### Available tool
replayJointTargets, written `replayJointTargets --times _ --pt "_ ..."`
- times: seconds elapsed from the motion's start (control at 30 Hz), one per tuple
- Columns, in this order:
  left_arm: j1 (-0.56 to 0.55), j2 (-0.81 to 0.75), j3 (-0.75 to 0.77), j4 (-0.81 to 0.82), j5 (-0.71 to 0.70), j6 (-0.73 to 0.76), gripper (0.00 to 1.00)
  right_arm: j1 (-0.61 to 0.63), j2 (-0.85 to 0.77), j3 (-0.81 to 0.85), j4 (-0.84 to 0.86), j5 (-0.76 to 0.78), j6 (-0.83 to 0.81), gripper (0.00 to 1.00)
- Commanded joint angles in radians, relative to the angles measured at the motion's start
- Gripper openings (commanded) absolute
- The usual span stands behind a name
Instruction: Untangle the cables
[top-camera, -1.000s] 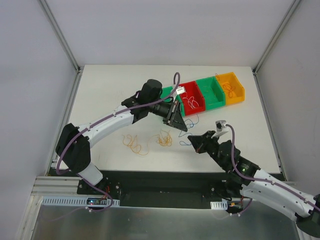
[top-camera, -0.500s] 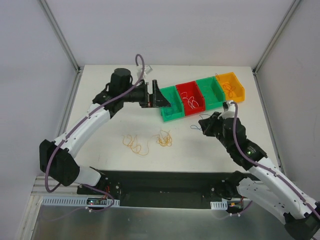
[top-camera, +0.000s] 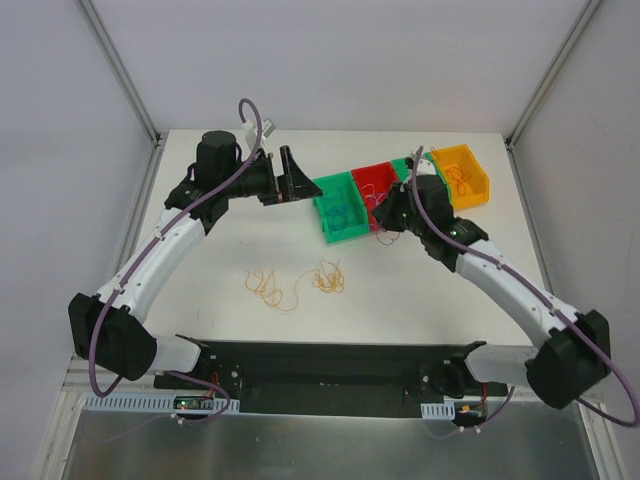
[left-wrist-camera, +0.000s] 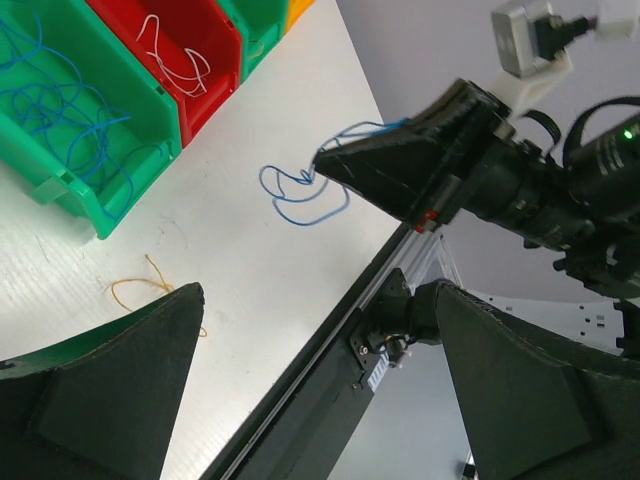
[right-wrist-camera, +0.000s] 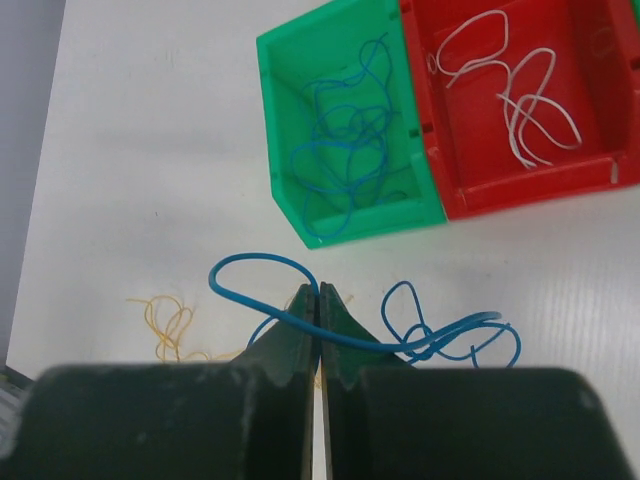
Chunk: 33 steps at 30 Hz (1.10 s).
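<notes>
A white, faintly ribbed surface (top-camera: 200, 250) is boxed in by pale panels (top-camera: 60, 150) on the left, right and far sides, with a black rail (top-camera: 330, 360) along its near edge. Most of the near and left part lies open, and a slanted row of plastic bins fills the far right. The right pincer (right-wrist-camera: 318, 300), jaws pressed together, grips one blue cable (right-wrist-camera: 432, 345) just in front of the bins. It is a thin glossy strand that arcs in one loop to the left and bunches into small curls to the right. Behind it the green bin (right-wrist-camera: 370, 222) holds a loose tangle of blue cables (right-wrist-camera: 350, 160). The red bin (right-wrist-camera: 530, 195) touching it holds white cables (right-wrist-camera: 520, 110) in soft open curls. Two small bunches of orange-yellow cables (top-camera: 328, 278) lie on the open surface, well apart from the bins. The left pincer (top-camera: 298, 175) hangs just left of the green bin, its dark wedge-shaped fingers (left-wrist-camera: 100, 390) spread wide, holding nothing. An orange-yellow bin (top-camera: 482, 180) ends the row
</notes>
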Motion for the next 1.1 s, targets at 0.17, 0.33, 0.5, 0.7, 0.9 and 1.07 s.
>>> replayJointTargets --times 0.17,0.33,0.5,0.7,0.9,1.07 --pt "0.032 -0.028 0.001 0.014 0.02 0.009 0.99 0.018 0.437 0.298 0.155 -0.009 0.104 0.0" --pt "0.048 -0.012 0.011 0.017 0.059 -0.001 0.99 0.064 0.672 0.464 0.174 -0.006 0.15 0.0" --pt "0.056 -0.01 0.008 0.019 0.053 0.004 0.99 0.117 0.804 0.51 0.235 0.022 0.133 0.0" --pt "0.068 0.01 0.008 0.034 0.089 -0.016 0.99 0.071 0.84 0.453 0.228 0.083 0.128 0.0" --pt "0.075 0.024 -0.006 0.054 0.102 -0.037 0.99 0.035 0.837 0.418 0.203 0.092 0.122 0.0" --pt "0.075 0.024 -0.012 0.065 0.102 -0.04 0.99 0.003 0.814 0.383 0.348 -0.165 0.104 0.0"
